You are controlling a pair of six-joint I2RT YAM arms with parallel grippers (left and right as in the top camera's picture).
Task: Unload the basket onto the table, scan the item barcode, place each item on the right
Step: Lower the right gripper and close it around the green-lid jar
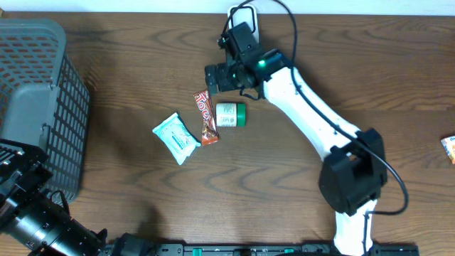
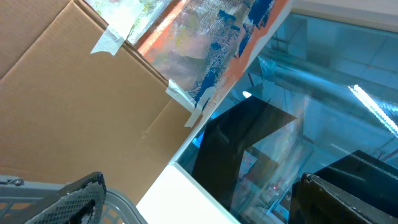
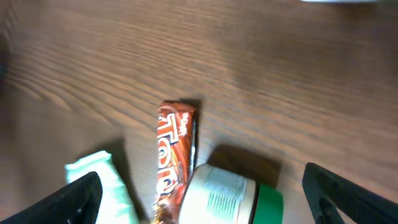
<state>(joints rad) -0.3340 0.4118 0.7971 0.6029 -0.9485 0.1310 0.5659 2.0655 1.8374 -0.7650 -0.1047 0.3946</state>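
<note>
hovering the right gripper (image 3: 202,186), wide open and empty, above the jar (image 1: 231,114) lying on its side just beside the candy bar (image 1: 205,117); likely reaching for the pick. next calling for lowering and closing across its body. pointing its green cap (image 1: 241,114) away from the candy bar, long axis crossing the bar's.

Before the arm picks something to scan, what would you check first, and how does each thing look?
1. Right gripper open, holding nothing: ok.
2. Green-capped jar lies free on the table beside the candy bar: ok.
3. Barcode showing on the jar's label: cannot tell, too blurred.
4. Packet lies apart from the jar: ok.
5. Left gripper open, aimed away from the table: ok.
</note>
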